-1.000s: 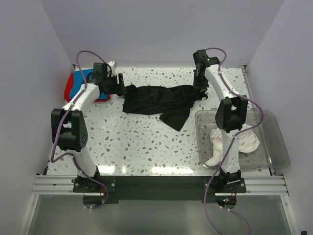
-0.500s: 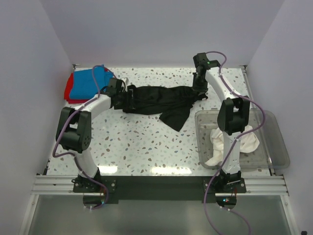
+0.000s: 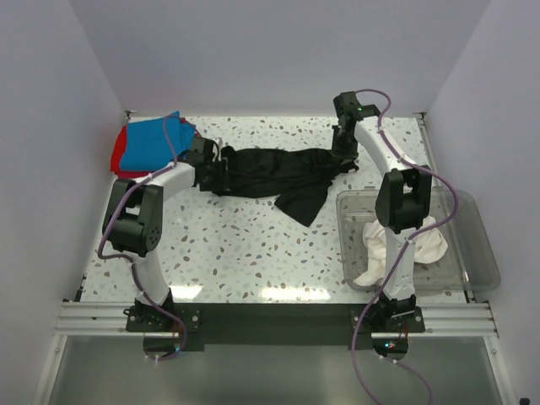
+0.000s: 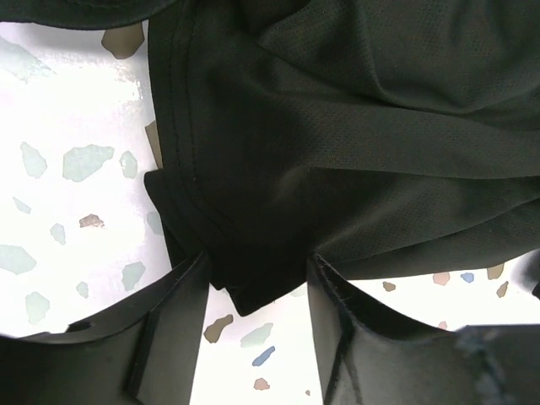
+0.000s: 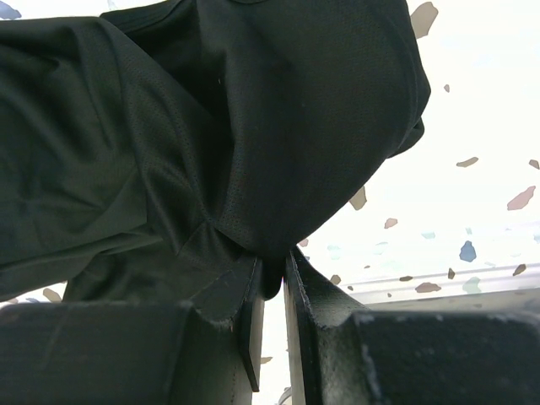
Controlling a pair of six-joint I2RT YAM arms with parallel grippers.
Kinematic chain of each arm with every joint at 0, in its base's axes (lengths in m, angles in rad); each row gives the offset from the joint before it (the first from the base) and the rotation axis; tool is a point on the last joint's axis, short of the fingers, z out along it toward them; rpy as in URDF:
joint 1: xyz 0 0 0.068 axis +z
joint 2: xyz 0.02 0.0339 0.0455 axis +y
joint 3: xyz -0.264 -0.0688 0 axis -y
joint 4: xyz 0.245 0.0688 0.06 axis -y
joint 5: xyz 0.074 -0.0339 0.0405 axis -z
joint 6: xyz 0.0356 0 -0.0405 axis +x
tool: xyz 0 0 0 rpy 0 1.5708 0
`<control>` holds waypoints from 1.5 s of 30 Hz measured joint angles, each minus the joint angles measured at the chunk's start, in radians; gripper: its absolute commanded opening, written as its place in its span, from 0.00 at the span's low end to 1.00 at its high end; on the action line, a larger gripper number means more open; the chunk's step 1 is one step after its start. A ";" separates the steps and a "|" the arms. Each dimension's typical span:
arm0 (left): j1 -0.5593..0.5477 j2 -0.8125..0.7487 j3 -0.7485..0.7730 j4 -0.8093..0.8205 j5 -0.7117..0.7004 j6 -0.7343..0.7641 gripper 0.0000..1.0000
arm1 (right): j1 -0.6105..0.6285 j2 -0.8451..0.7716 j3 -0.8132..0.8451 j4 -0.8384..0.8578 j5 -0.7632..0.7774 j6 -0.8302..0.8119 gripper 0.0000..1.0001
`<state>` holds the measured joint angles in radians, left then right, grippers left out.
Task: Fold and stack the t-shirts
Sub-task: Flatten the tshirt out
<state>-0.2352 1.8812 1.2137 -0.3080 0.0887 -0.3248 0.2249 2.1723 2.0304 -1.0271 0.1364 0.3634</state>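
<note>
Black t-shirt (image 3: 278,173), crumpled across desk (image 3: 253,245). Left gripper (image 4: 256,274): jaws apart, straddling a hem corner. Right gripper (image 5: 272,272): pinched narrowly on a fold at the opposite end.

red shirt (image 3: 117,158) largely under blue shirt (image 3: 145,142)

Bright, even overhead light floods the booth: we see glare patches along the near edge of the counter (image 3: 253,245) and a pale band at its far edge. From the wrists the counter burns out white, the black t-shirt (image 4: 363,126) holds sharp weave, and the close fingers (image 4: 160,337) blur.
</note>
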 measured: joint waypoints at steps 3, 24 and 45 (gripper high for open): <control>0.000 0.000 0.000 0.000 0.000 -0.006 0.45 | 0.000 0.000 0.000 0.000 -0.001 0.003 0.17; -0.002 0.000 -0.023 -0.009 0.009 -0.034 0.25 | 0.000 0.000 0.000 0.003 -0.002 0.011 0.17; 0.298 -0.317 0.074 -0.196 0.043 -0.031 0.00 | 0.035 -0.047 0.013 -0.015 0.000 -0.017 0.14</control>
<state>0.0624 1.5642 1.2881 -0.5037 0.1318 -0.3557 0.2600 2.1258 2.0438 -1.0424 0.1368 0.3462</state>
